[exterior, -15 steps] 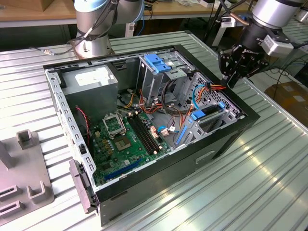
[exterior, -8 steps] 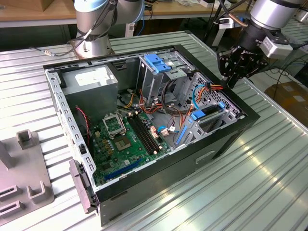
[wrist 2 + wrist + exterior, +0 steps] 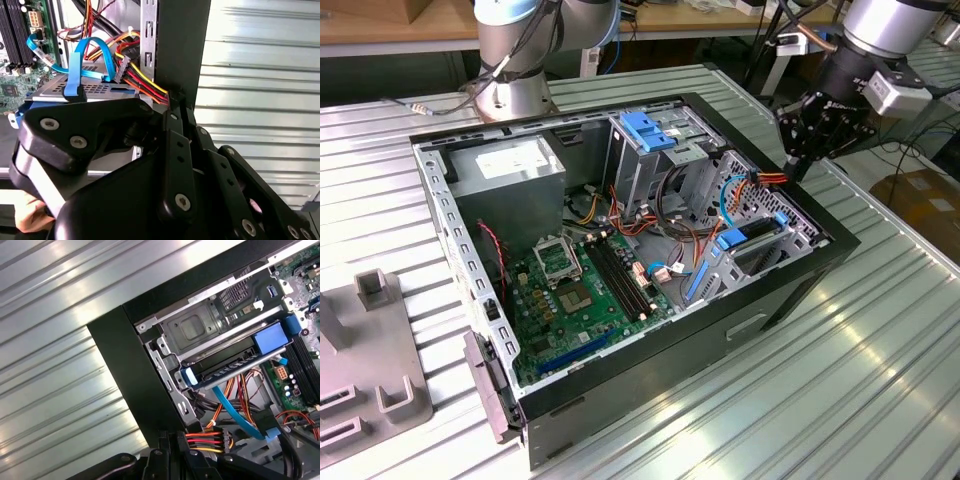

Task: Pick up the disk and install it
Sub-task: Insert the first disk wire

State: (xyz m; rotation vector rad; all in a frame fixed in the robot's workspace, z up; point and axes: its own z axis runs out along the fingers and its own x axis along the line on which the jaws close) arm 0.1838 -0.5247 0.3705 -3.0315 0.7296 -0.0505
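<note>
The disk (image 3: 752, 240) stands on edge in its bay inside the open computer case (image 3: 650, 372), on the side toward the exterior view's right, framed by its blue carrier. A blue cable (image 3: 232, 410) runs just beside it. The pincer (image 3: 805, 155) hovers above the case's far right rim, near the red-and-yellow power leads (image 3: 770, 178). It is closed on their connector. The case sits on the ribbed worktop (image 3: 880, 360).

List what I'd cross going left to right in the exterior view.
fixture → power supply → blue-topped cage → disk → pincer
</note>
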